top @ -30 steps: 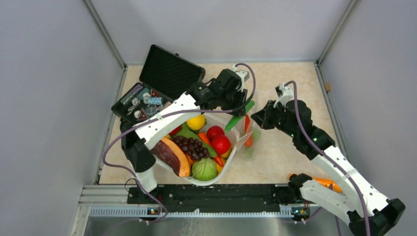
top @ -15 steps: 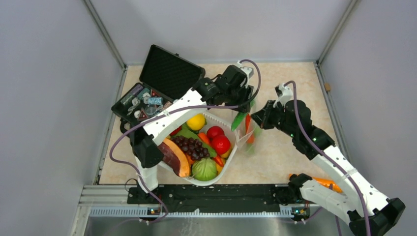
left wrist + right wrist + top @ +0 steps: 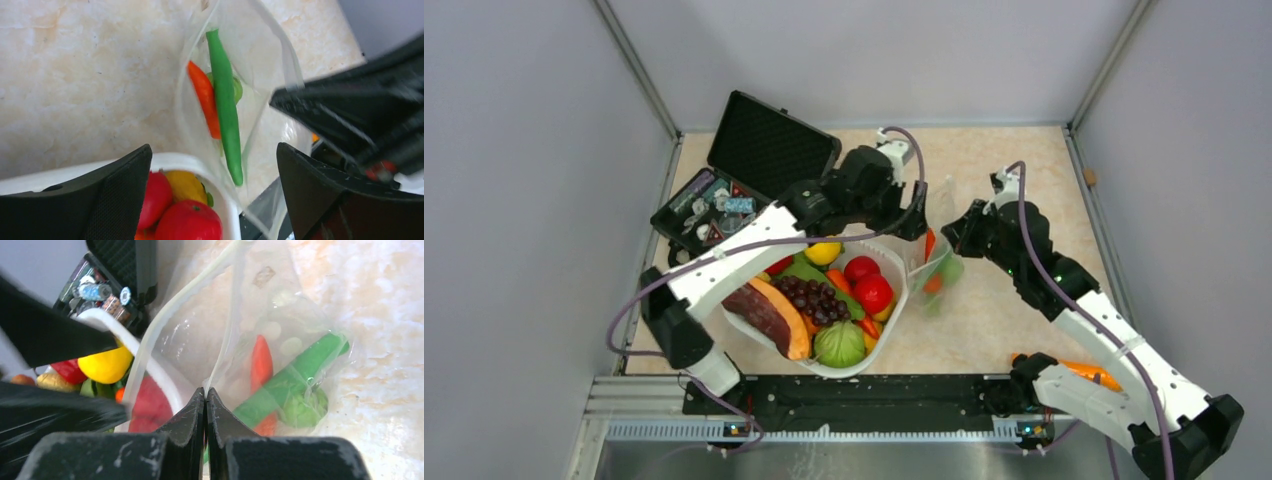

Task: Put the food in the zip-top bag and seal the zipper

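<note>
- From above, the left gripper (image 3: 915, 220) hangs over the mouth of the clear crinkly plastic zip-top bag (image 3: 936, 270). The bag stands between it and the right gripper (image 3: 956, 236), just beside the white oval plastic basket (image 3: 902, 298) on the beige marbled counter (image 3: 1024, 170). The right gripper has the bag by its upper edge, I'd say to keep it upright and its mouth gaping for loading.
- In the left wrist view, the jaws are spread wide with nothing between them. Straight below them the long green plastic pod (image 3: 226, 110) lies inside the bag. It rests against a slim orange-red pepper-like piece (image 3: 204, 97) and a small round green piece (image 3: 238, 90). Glossy red plastic tomatoes (image 3: 187, 222) sit in the basket close under one finger, probably the next pick.
- In the right wrist view, the fingers are pressed together, pinching one wall of the bag near the thin clear zipper strip (image 3: 190, 290). The other lip falls away toward the basket, so the mouth is open and the zipper unsealed. The food already inside lies at the bottom, beyond the fingertips.
</note>
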